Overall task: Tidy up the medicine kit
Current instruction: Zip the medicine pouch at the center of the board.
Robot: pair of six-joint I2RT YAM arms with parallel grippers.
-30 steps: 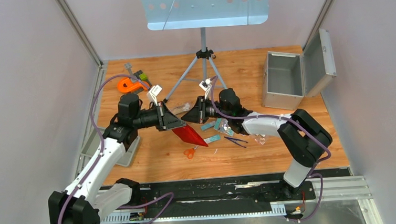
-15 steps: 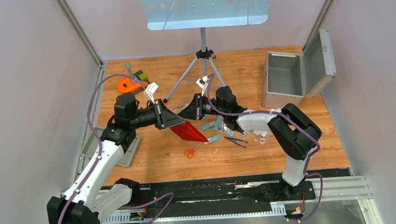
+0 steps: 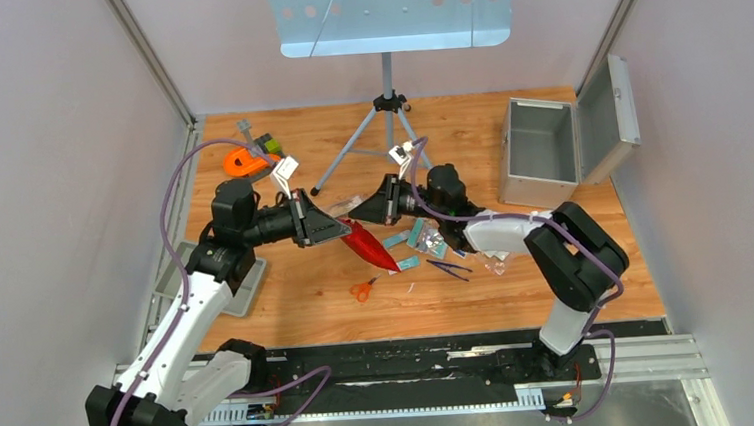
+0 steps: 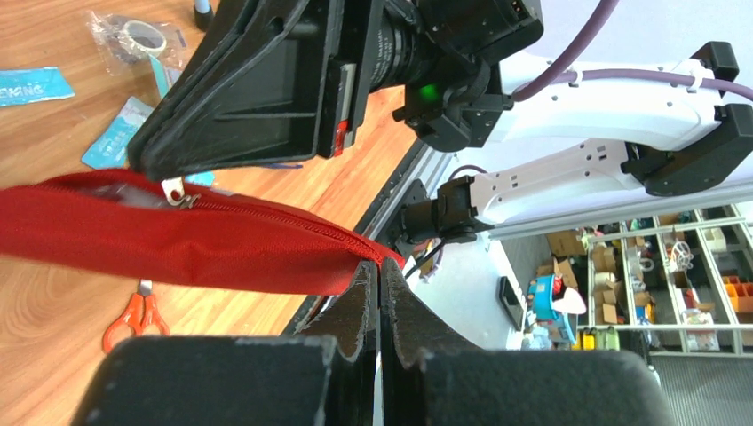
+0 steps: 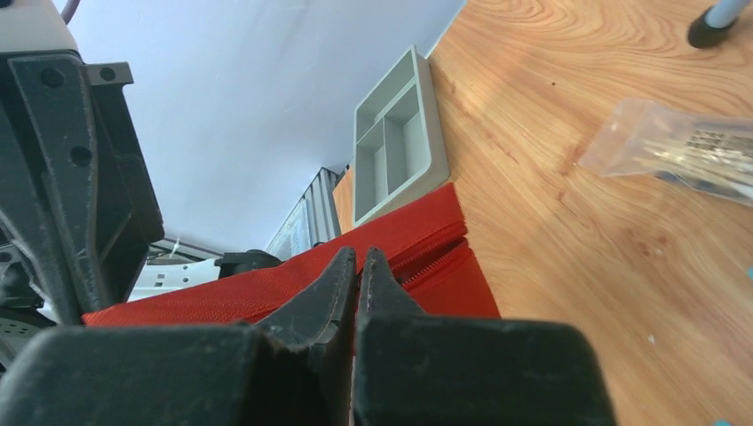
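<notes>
Robotics lab: white-walled test cell (image 3: 51, 196), stocked shelving (image 4: 684, 266).

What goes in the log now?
left gripper: shut on red pouch | right gripper: shut on red pouch | medicine kit: open

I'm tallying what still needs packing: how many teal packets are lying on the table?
3. One teal packet and a second lie beside the right arm, a third nearer, by the red pouch. The arm may hide more.
</notes>
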